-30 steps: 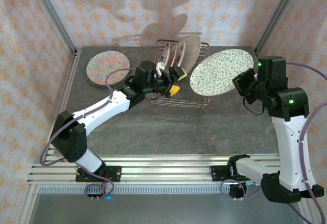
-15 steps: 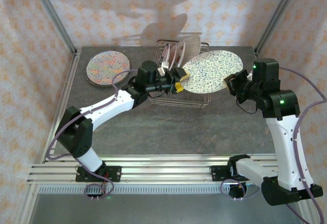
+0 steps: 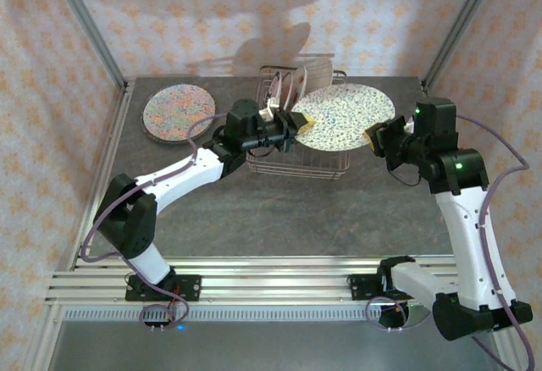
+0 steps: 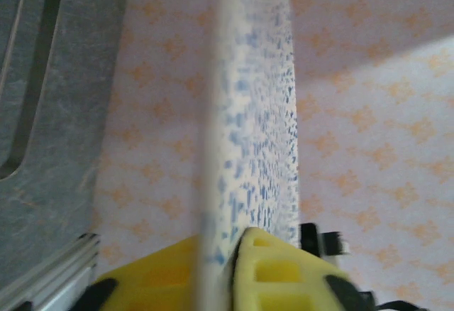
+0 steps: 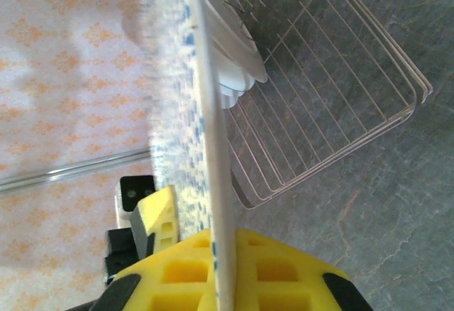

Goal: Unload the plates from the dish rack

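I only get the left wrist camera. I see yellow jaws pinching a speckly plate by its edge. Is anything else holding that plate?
Observer: Yes. The right gripper has its jaws shut on the opposite rim of the blue-speckled plate.
Operator: What's underneath the plate?
Observer: The dish rack. The plate hangs above it, face up, between the two arms.
Operator: Are more plates in the rack?
Observer: Yes, a few white plates stand on edge at the rack's far end.
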`<state>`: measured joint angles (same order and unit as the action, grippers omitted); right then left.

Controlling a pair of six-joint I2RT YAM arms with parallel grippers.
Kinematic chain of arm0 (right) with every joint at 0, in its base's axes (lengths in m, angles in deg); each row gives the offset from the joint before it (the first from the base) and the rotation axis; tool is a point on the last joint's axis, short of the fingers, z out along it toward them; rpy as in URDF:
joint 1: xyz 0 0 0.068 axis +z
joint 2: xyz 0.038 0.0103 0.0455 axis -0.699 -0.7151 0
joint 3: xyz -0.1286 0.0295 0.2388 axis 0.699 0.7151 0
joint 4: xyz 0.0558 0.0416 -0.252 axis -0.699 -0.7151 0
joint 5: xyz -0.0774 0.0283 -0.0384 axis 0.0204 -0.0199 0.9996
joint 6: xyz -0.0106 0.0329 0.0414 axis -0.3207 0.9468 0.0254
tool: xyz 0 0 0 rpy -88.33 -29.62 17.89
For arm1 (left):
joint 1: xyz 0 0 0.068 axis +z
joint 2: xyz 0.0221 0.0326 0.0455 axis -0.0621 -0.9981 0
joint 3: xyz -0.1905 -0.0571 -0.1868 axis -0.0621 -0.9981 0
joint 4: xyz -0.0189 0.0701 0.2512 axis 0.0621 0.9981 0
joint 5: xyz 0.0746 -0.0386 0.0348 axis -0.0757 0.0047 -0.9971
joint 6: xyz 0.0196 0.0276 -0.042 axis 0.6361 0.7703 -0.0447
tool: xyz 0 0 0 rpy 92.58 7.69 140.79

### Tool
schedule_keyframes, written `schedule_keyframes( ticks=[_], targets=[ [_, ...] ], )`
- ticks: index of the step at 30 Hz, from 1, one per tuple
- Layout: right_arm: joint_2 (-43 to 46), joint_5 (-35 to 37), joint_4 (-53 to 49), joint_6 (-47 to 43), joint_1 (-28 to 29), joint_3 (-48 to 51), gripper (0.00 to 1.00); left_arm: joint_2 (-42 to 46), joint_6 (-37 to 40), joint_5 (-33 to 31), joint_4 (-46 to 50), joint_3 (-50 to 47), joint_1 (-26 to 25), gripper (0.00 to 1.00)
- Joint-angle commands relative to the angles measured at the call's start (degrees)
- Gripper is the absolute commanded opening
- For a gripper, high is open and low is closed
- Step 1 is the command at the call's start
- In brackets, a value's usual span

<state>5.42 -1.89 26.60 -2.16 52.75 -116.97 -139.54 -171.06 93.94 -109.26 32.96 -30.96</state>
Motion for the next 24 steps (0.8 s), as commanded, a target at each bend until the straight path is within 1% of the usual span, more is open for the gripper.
schedule_keyframes(
  ticks=[1,5,9,12,16,19,21,24],
  targets=[
    [1.17,-2.71,5.80,-0.14,0.21,-0.16,0.00,-0.44,2.09,1.30,-1.82,0.98,-0.37,0.00],
    [0.41,-2.82,4.54,-2.17,0.17,-0.59,0.00,-0.05,2.14,1.16,-2.12,0.99,-0.37,0.00],
    [-0.80,-2.46,2.04,-6.06,0.15,-2.65,0.00,0.08,1.79,1.04,-3.07,1.63,-0.37,0.00],
    [-1.85,-1.62,-0.49,-9.31,0.19,-4.64,0.07,0.32,1.83,0.78,-3.01,2.28,-0.37,0.00],
    [-2.59,-0.52,-2.45,-12.80,0.18,-6.20,0.19,0.52,1.58,0.60,-3.71,3.12,-0.33,0.00],
    [-2.93,0.32,-3.86,-15.08,0.15,-7.16,0.32,0.75,1.24,0.18,-4.34,3.45,-0.19,0.00],
    [-3.27,1.01,-4.87,-16.60,0.21,-8.17,0.45,1.07,0.97,-0.24,-5.14,3.37,0.13,0.00],
    [-4.06,2.45,-6.72,-19.21,0.19,-10.10,0.58,1.58,0.86,-0.43,-5.47,3.53,0.66,0.00]
  ],
)
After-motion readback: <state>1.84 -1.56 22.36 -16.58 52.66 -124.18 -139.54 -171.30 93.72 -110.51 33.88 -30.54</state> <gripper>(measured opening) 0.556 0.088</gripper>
